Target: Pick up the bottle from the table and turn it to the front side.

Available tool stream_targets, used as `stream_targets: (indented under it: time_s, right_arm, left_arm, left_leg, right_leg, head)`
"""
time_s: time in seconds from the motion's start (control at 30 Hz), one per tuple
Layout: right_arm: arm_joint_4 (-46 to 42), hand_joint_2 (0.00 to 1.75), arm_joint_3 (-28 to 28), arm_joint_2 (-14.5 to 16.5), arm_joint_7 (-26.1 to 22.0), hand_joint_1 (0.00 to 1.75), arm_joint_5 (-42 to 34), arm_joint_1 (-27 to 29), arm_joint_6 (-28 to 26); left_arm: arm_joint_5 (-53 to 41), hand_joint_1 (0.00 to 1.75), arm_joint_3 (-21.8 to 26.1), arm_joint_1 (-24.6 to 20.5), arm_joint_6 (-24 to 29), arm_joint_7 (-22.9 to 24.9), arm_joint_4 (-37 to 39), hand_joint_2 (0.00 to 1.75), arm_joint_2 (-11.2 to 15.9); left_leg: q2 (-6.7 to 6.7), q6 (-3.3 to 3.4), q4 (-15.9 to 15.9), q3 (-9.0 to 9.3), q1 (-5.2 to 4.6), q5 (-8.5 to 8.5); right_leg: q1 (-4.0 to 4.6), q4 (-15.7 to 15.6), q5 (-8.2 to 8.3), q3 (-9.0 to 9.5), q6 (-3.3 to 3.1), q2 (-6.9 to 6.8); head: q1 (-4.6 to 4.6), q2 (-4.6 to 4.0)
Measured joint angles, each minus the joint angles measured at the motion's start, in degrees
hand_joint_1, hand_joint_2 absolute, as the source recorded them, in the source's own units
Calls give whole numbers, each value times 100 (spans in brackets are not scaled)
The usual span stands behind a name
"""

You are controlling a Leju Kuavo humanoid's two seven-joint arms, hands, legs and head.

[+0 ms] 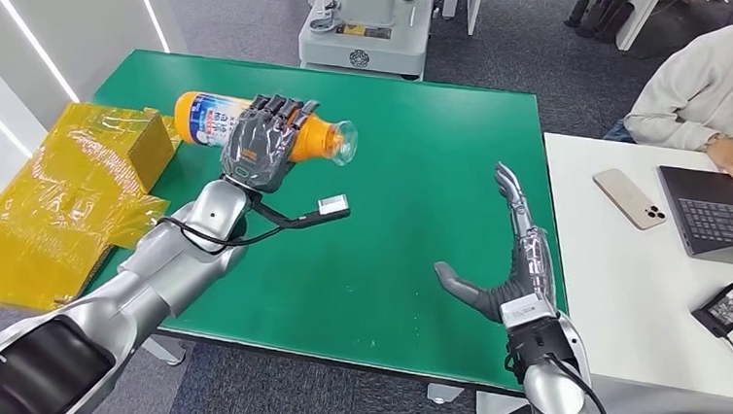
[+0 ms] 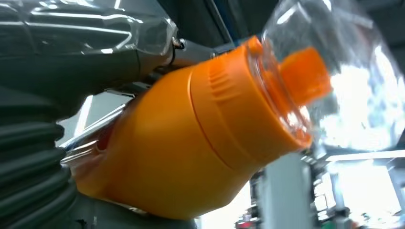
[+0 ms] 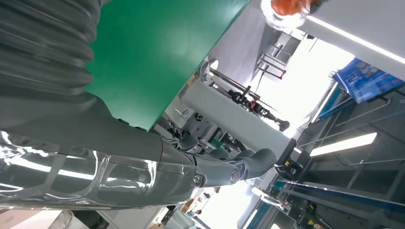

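- Left hand [image 1: 262, 141] wrapped around the orange bottle [image 1: 321, 138], fingers curled over its middle.
- Bottle on its side, held well above the green table [image 1: 410, 220] near the far left part, clear cap [image 1: 345, 143] pointing to the right.
- White and blue label [image 1: 215, 119] showing on the fat end, to the left of the hand.
- Up close from the left wrist: orange shoulder of the bottle [image 2: 191, 143], see-through cap [image 2: 334, 81] with an orange spout inside.
- Right hand [image 1: 505, 265] spread wide, holding nothing, fingers stretched out over the right side of the table, thumb sticking out toward the left.
- Well apart from the bottle.
- Crinkly yellow wrapped box [image 1: 71, 196] at the table's left edge, close to the bottle's fat end.
- White desk [image 1: 609, 312] just beside the green table, with a phone [image 1: 628, 198], a laptop [image 1: 723, 212] and a black charger [image 1: 728, 308] on it.
- Person in a pale top [image 1: 712, 85] at the laptop, one hand on the keys.
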Motion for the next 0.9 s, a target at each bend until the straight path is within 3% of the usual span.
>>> stream_targets:
  time_s: [0.53,0.9]
  right_arm:
    - [-260,175,-171,-37,-147,0,95,412,-127]
    - [-438,175,-390,-38,-180,0,207,671,-106]
  left_arm:
    - [-5,175,-1563,-261,-52,1116,810,175,825]
    - [5,175,-1854,-309,-85,1005,973,175,1236]
  left_leg:
    - [2,-3,-4,-1,1,1]
    - [4,-3,-7,-2,1,1]
  right_leg:
    - [1,1,0,-4,-1,3]
    - [2,1,0,-5,-3,4]
  head:
    - [1,0]
    - [1,0]
